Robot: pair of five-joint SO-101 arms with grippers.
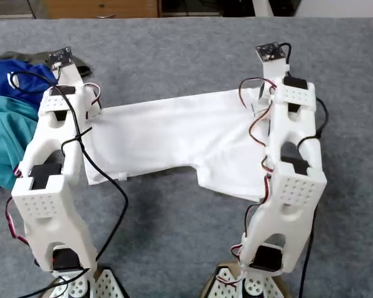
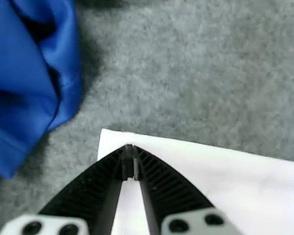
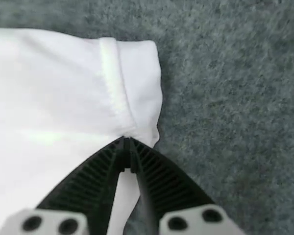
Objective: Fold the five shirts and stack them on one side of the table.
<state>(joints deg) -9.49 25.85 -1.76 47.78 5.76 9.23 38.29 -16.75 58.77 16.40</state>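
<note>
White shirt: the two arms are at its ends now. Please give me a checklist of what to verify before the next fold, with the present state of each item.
1. Left gripper shut at the white shirt's corner: ok; cloth caught inside: cannot tell.
2. Right gripper shut on puckered cloth beside the sleeve: ok.
3. Shirt's near edge straight: not ok; the part by the right arm juts nearer.
4. Blue shirt apart from the white one: ok; grey table shows between.
5. Black cable free of the cloth: not ok; it crosses the near corner and might snag.
</note>
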